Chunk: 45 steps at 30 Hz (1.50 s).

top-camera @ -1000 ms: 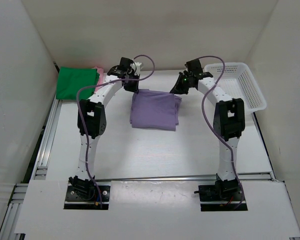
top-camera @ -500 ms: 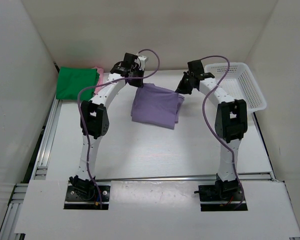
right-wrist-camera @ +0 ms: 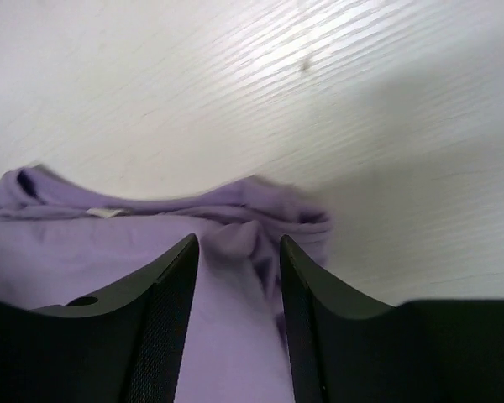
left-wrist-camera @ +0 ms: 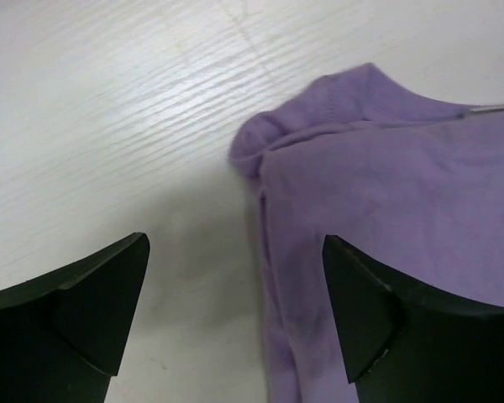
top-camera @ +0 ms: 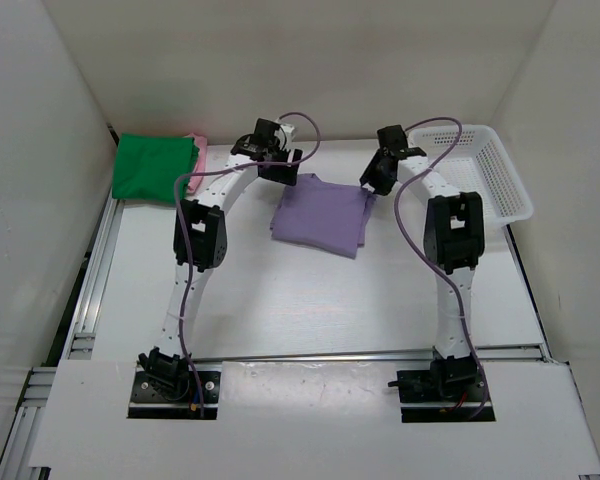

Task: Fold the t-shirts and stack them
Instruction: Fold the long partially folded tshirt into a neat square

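The light purple t-shirt (top-camera: 320, 215) lies folded on the table between the two arms. My left gripper (top-camera: 280, 166) hangs open over its far left corner. In the left wrist view the shirt's rumpled edge (left-wrist-camera: 273, 252) lies on the table between the wide-spread left gripper (left-wrist-camera: 235, 281) fingers. My right gripper (top-camera: 373, 180) is over the far right corner, open, and a bunched ridge of purple cloth (right-wrist-camera: 239, 243) sits loose in the gap of the right gripper (right-wrist-camera: 238, 256). A folded green t-shirt (top-camera: 155, 166) lies at the far left on a pink t-shirt (top-camera: 195, 142), of which only an edge shows.
A white mesh basket (top-camera: 500, 175) stands at the far right of the table. White walls close in on the left, the back and the right. Purple cables loop over both arms near the grippers.
Both grippers were shut on the purple shirt's far corners and carried it a little farther and to the right. Both have now opened, and the shirt lies flat on the table.
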### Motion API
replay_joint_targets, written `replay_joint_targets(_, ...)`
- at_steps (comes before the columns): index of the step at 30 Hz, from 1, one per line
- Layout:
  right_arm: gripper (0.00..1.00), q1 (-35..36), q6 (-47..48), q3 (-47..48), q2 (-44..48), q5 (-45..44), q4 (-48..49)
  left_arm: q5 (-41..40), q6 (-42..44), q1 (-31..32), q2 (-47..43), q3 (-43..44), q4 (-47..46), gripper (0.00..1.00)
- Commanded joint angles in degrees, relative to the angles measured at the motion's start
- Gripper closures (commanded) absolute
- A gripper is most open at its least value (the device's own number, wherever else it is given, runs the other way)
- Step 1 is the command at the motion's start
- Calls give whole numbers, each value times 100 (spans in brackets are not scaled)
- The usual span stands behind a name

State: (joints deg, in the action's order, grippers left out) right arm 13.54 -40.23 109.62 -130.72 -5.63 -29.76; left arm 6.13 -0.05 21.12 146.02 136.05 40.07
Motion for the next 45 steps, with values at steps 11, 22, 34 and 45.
replay_joint_targets(11, 60, 562, -2, -1302, 1584, -1118, -205, 1539, 5, -223, -1515, -1993, -140, 1)
replay_joint_targets(22, 41, 500, -380, -1303, 636, -132, -953, 2014, 5, -345, -1233, -2354, 27, 1)
replay_joint_targets(34, 81, 448, 594, -882, -234, 1458, -707, 2042, 5, -670, -1865, -3259, 27, 1)
replay_joint_targets(45, 88, 1071, 1385, -539, -253, 2188, -329, 1487, 5, -1348, -2815, -4385, 27, 1)
